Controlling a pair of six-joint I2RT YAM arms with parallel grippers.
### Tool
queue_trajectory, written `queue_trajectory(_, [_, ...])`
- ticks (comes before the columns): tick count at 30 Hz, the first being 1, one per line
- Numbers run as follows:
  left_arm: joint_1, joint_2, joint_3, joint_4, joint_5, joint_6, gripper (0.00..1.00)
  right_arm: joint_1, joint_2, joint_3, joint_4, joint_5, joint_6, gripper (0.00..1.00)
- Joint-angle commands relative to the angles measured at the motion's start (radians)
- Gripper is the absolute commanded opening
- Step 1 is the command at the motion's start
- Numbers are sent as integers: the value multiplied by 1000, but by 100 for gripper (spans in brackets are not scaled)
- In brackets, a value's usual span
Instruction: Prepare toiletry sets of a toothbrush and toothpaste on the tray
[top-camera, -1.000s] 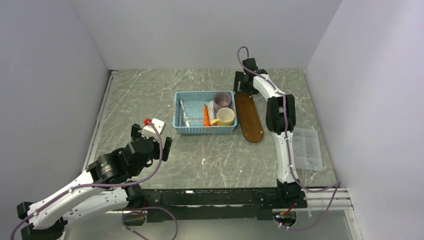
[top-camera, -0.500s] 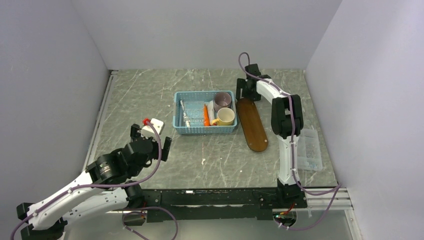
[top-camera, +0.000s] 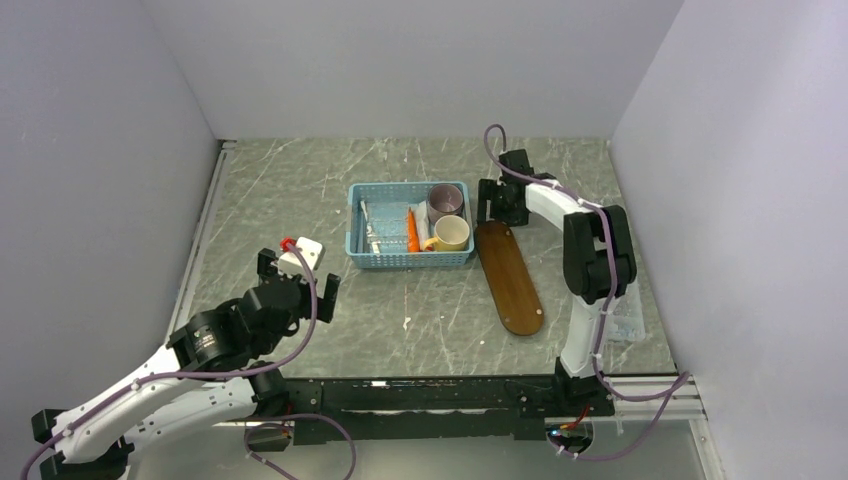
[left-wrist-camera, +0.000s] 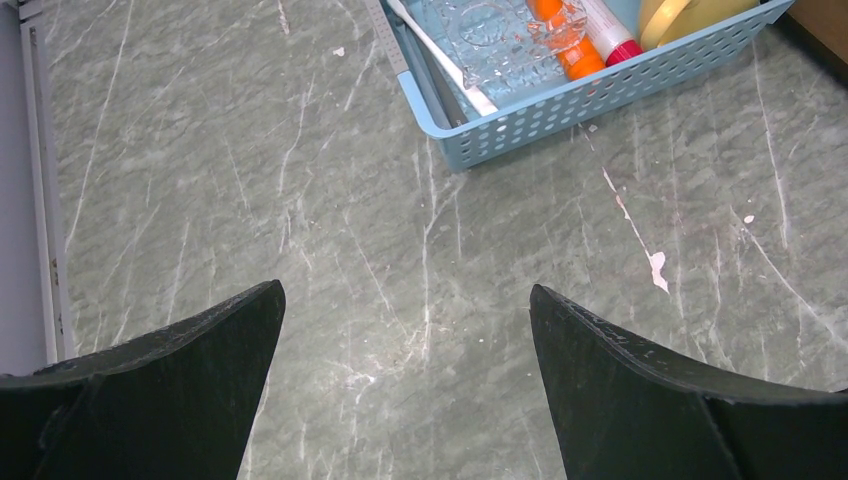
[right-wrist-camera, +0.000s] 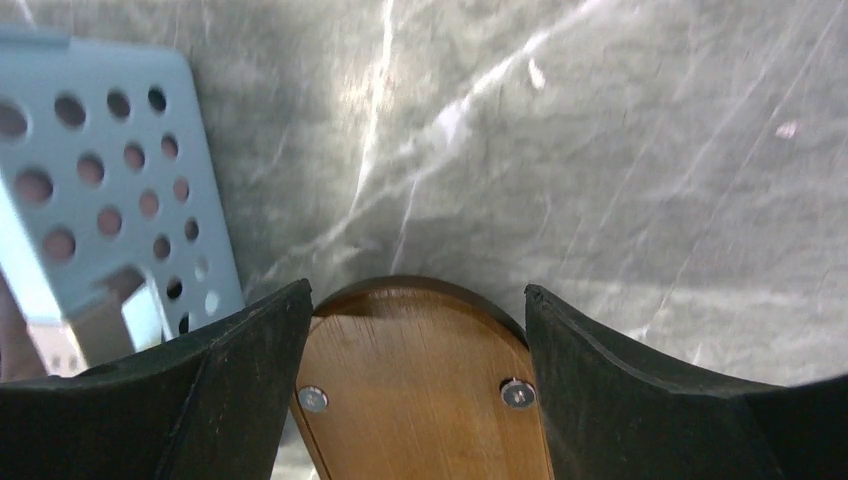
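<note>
Toothbrush (top-camera: 368, 225), toothpaste (top-camera: 412, 232) and mugs (top-camera: 450, 233) are held in the basket (top-camera: 409, 263). The tray (top-camera: 512, 285) beside it, clamped by the right gripper (right-wrist-camera: 418, 295), was dragged nearer. The left gripper (left-wrist-camera: 405, 300) is spread, empty.

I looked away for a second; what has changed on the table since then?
The right gripper, clamped on the far end of the tray, pulled it toward the table's near edge. The basket and the open left gripper stayed about where they were.
</note>
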Motion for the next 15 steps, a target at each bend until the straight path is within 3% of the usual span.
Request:
queue_trajectory(1, [3,-13,9,11,-4,0,99,18,-112,-81,70,-41,18,80])
queue_trajectory(15, [4,-20,12,0,-30,-10,99,39,-291,-330,123,-91,21,79])
